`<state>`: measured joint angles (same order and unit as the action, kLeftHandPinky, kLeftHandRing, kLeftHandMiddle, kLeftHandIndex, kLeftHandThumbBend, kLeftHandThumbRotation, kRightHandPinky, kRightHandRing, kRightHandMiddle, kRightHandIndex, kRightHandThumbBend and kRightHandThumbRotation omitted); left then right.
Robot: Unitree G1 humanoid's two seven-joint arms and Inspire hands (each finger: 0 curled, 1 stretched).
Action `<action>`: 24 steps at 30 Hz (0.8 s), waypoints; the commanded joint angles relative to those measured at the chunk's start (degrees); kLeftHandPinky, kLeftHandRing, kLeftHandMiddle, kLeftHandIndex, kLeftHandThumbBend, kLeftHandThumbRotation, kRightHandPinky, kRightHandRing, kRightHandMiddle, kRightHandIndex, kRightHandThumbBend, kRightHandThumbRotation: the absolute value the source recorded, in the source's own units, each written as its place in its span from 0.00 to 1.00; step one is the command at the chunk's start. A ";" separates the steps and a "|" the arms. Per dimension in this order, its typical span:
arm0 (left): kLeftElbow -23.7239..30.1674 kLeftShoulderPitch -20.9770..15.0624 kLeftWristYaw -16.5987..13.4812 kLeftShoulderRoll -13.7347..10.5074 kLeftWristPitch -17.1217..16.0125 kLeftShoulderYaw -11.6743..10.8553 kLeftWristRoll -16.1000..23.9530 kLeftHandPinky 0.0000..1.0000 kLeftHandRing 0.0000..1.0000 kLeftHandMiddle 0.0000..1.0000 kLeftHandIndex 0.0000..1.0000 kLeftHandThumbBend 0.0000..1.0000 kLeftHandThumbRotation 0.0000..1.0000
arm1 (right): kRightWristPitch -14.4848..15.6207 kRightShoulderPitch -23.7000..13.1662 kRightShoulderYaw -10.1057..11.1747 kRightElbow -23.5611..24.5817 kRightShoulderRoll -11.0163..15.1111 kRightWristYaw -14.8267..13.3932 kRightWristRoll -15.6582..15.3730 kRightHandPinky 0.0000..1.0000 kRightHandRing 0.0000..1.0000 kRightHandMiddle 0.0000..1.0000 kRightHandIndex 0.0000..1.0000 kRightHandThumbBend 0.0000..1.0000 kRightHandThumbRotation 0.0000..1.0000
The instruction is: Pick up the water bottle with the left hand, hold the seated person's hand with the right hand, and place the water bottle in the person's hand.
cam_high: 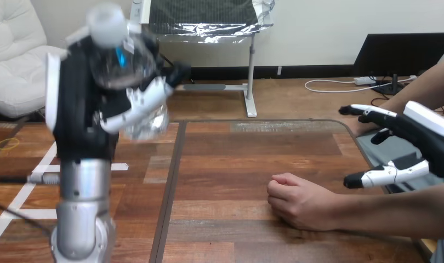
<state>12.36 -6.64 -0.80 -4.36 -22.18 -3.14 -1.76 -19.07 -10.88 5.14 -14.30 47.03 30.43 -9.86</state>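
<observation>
You have one water bottle (121, 60) to count, two robot hands, the left hand (83, 104) and the right hand (422, 134), one person's hand (296, 200), one wooden table (252, 148), and one small yellow ring (7, 144).

A white armchair (11, 60) sits upper left. Top centre, a foil-covered panel (209, 16) stands on a grey pole (251, 71) against a white wall (318, 27). A dark screen (400, 52) sits upper right above wooden floor (296, 101).

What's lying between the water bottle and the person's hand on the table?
Nothing. In the head view, only bare table lies between the water bottle, held in the left hand, and the person's hand.
</observation>
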 commanded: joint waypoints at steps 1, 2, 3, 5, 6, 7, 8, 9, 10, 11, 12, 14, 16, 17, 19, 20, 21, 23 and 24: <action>2.87 -3.27 -0.04 0.40 -0.85 -0.21 -0.27 0.22 0.28 0.35 0.38 0.62 0.00 | 1.17 -4.24 -0.65 -0.58 1.69 1.06 -0.57 0.72 0.92 0.96 0.93 1.00 0.42; 2.87 -3.29 -0.02 0.41 -0.82 -0.19 -0.20 0.22 0.28 0.35 0.38 0.62 0.00 | 1.60 -4.41 -0.85 -0.66 1.94 1.45 -0.87 0.72 0.92 0.96 0.94 1.00 0.42; 2.87 -3.31 -0.01 0.41 -0.81 -0.19 -0.15 0.22 0.28 0.35 0.38 0.62 0.00 | 1.86 -4.53 -0.97 -0.70 2.09 1.72 -1.05 0.72 0.93 0.97 0.94 1.00 0.41; 2.83 -3.34 0.09 0.40 -0.82 -0.18 -0.15 0.22 0.28 0.35 0.38 0.62 0.00 | 2.38 -4.78 -1.23 -0.81 2.41 2.36 -1.41 0.72 0.93 0.97 0.94 1.00 0.41; 2.81 -3.36 0.15 0.39 -0.82 -0.18 -0.19 0.22 0.28 0.35 0.38 0.62 0.00 | 2.59 -4.89 -1.34 -0.87 2.53 2.66 -1.56 0.73 0.94 0.97 0.94 1.00 0.41; 2.76 -3.34 0.26 0.38 -0.81 -0.18 -0.33 0.22 0.28 0.35 0.38 0.62 0.00 | 2.20 -5.12 -1.54 -1.38 2.66 3.01 -1.68 0.73 0.94 0.97 0.94 1.00 0.41; 2.73 -3.34 0.32 0.38 -0.79 -0.17 -0.41 0.22 0.28 0.35 0.38 0.62 0.00 | 1.88 -5.30 -1.65 -1.77 2.71 3.26 -1.78 0.73 0.94 0.97 0.94 1.00 0.40; 2.72 -3.34 0.35 0.40 -0.78 -0.16 -0.45 0.22 0.28 0.35 0.38 0.62 0.00 | 1.61 -5.42 -1.68 -2.05 2.71 3.40 -1.84 0.73 0.94 0.97 0.94 1.00 0.40; 2.71 -3.34 0.38 0.42 -0.77 -0.17 -0.47 0.22 0.28 0.35 0.38 0.61 0.00 | 1.46 -5.50 -1.67 -2.23 2.69 3.51 -1.88 0.73 0.94 0.97 0.94 1.00 0.40; 2.69 -3.31 0.39 0.43 -0.74 -0.19 -0.44 0.22 0.28 0.35 0.38 0.61 0.00 | 1.68 -5.68 -1.76 -2.38 2.72 4.05 -1.75 0.73 0.94 0.97 0.94 1.00 0.40; 2.67 -3.29 0.39 0.45 -0.72 -0.21 -0.41 0.22 0.29 0.35 0.39 0.61 0.00 | 1.82 -5.83 -1.82 -2.53 2.73 4.47 -1.66 0.73 0.94 0.97 0.94 1.00 0.40; 2.61 -3.26 0.28 0.52 -0.69 -0.27 -0.24 0.22 0.29 0.35 0.39 0.61 0.00 | 2.28 -6.22 -2.03 -2.93 2.79 5.52 -1.48 0.73 0.94 0.97 0.94 1.00 0.39; 2.58 -3.24 0.28 0.55 -0.66 -0.29 -0.24 0.22 0.29 0.35 0.39 0.61 0.00 | 2.64 -6.51 -2.16 -3.24 2.79 6.21 -1.47 0.73 0.94 0.97 0.94 1.00 0.39; 2.58 -3.22 0.31 0.55 -0.63 -0.29 -0.30 0.22 0.29 0.35 0.39 0.61 0.00 | 2.82 -6.63 -2.23 -3.35 2.79 6.51 -1.48 0.73 0.94 0.97 0.94 1.00 0.39; 2.52 -3.21 0.45 0.55 -0.61 -0.29 -0.58 0.22 0.29 0.35 0.39 0.61 0.00 | 3.11 -6.90 -2.41 -3.68 2.79 7.02 -1.53 0.73 0.95 0.98 0.94 1.00 0.39; 2.47 -3.22 0.52 0.56 -0.62 -0.29 -0.74 0.22 0.29 0.35 0.38 0.61 0.00 | 3.18 -7.03 -2.51 -3.88 2.80 7.20 -1.55 0.73 0.95 0.98 0.94 1.00 0.39; 2.44 -3.23 0.56 0.58 -0.62 -0.28 -0.84 0.22 0.29 0.35 0.38 0.60 0.00 | 3.23 -7.14 -2.58 -4.03 2.82 7.32 -1.56 0.74 0.95 0.98 0.94 1.00 0.39; 2.38 -3.20 0.59 0.66 -0.55 -0.30 -1.14 0.22 0.28 0.35 0.38 0.60 0.00 | 3.83 -7.49 -3.01 -4.33 2.96 7.85 -1.82 0.74 0.95 0.98 0.94 1.00 0.39; 2.36 -3.19 0.59 0.69 -0.52 -0.31 -1.21 0.22 0.28 0.35 0.38 0.60 0.00 | 3.98 -7.59 -3.12 -4.43 3.00 8.01 -1.89 0.74 0.95 0.98 0.95 1.00 0.39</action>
<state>13.98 -7.51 -0.36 -4.17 -22.41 -3.17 -2.06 -15.81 -13.39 2.49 -18.32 48.62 37.89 -11.73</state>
